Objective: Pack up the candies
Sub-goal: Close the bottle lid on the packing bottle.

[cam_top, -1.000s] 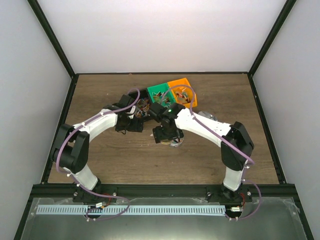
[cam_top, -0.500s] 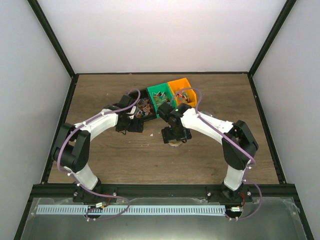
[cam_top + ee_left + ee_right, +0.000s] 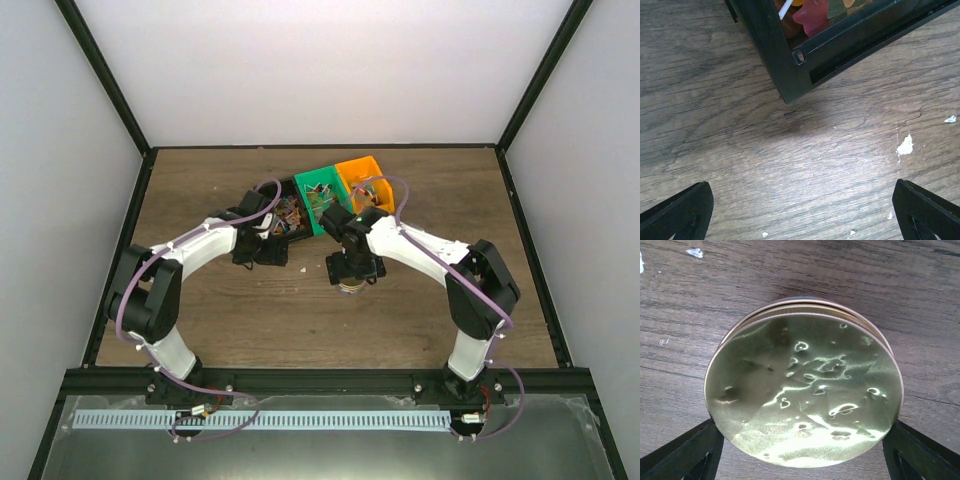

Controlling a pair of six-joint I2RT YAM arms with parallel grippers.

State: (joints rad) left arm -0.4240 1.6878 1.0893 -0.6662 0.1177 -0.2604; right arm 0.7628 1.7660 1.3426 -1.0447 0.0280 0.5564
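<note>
The candies (image 3: pixel 288 212) are small mixed-colour wrapped sweets lying in a black bin (image 3: pixel 279 188), a green bin (image 3: pixel 308 179) and an orange bin (image 3: pixel 350 163) at the back centre. In the left wrist view the black bin's corner (image 3: pixel 790 75) shows pink and orange candies (image 3: pixel 812 15) inside. My left gripper (image 3: pixel 262 252) (image 3: pixel 800 210) is open and empty, low over bare wood just in front of that corner. My right gripper (image 3: pixel 350 272) (image 3: pixel 801 440) straddles the round gold lid (image 3: pixel 802 390) (image 3: pixel 348 288), which sits on the table below the open fingers.
The three bins stand side by side, just behind both grippers. White crumbs (image 3: pixel 904 145) lie on the wood near the black bin. Black frame posts and white walls bound the table on three sides.
My right gripper has moved a little to the right and settled over the round lid. The left arm has stayed by the black bin.
</note>
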